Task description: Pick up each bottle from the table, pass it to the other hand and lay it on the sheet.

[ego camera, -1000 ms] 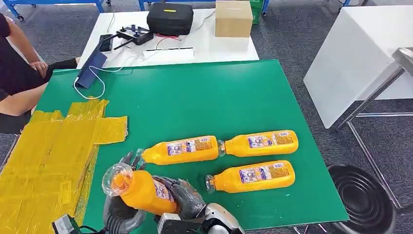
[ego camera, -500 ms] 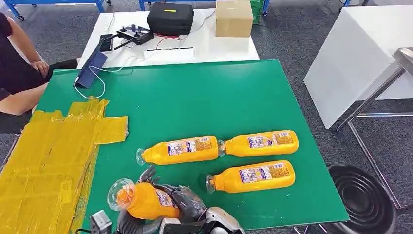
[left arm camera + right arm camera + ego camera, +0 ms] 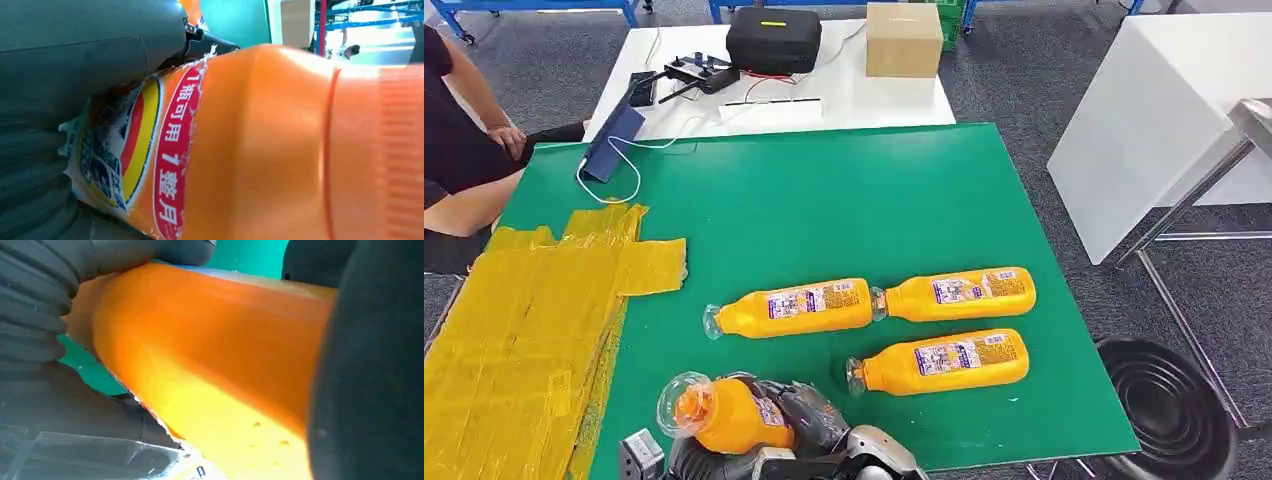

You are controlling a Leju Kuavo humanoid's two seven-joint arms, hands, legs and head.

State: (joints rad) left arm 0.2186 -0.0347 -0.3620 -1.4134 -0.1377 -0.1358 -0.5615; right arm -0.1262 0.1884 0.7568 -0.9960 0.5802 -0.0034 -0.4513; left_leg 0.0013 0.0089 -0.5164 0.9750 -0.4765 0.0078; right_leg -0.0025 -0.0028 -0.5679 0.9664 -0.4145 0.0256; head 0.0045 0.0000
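- Your right hand sits at the near table edge, 6 o'clock, dark fingers wrapped round the held bottle; the right wrist view shows the grip on its orange body.
- Your left hand is just below it at 7 o'clock. Left wrist view puts the thumb against the bottle label, so it looks like both hands are on it. How the left hand's other fingers lie, cannot tell.
- Held bottle: orange liquid inside, clear cap end pointing to 9 o'clock, toward the yellow sheet. Not on the sheet yet.
- Versus the earlier frames: the held bottle is lower and closer to the table's near edge, lying flatter, and the left hand's raised fingers seen a second ago have dropped down.
- Three more orange bottles lie flat on the green table, unmoved: near bottle at 4 o'clock, middle bottle at centre, right bottle with its neck touching the middle bottle's base.
- Yellow sheet runs from 7 to 10 o'clock on the table's left side, nothing on it.
- Farther out at 12 o'clock, a white table carries a black case and a cardboard box, both closed, contents hidden.
- A person sits at 10 o'clock.
- A black bin on the floor at 4 o'clock.
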